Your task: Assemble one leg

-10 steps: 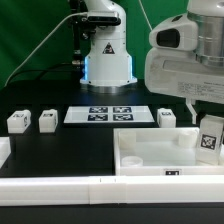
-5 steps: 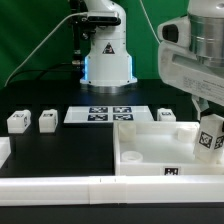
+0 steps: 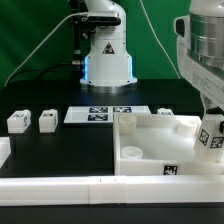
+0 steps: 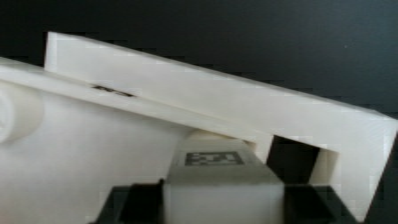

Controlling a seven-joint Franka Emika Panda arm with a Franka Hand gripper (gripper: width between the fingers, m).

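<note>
Leg (image 3: 211, 139) sits at the exterior view's right edge, a small white block with a black-and-white tag facing the camera, tilted a little off upright. End effector (image 4: 228, 192) is clamped on it: in the wrist view two dark fingers (image 4: 294, 163) stand on either side of the block, tag visible between them. In the exterior view the fingers themselves are mostly hidden behind the bulky white wrist housing (image 3: 203, 55) above the block. Held leg hangs over the right-hand end of the tray (image 3: 135, 138), the large white square piece with raised walls and round sockets at its corners; whether the block touches the tray cannot be told from either view. Tray looks tipped, near wall lower than far wall, and carries a small tag on its front face

Two more legs (image 3: 17, 122) (image 3: 47, 121) stand side by side on the black worktop (image 3: 70, 145) at the exterior view's left, well apart from the tray. A fourth block (image 3: 164, 114) is just behind the tray's far wall, partly hidden. Marker board (image 3: 108, 114) lies flat between the left pair and that block, in front of the robot base (image 3: 105, 50). Long white bar (image 3: 60, 186) runs along the near edge of the worktop. Another white piece (image 3: 3, 151) shows at the left edge, cut off by the frame
</note>
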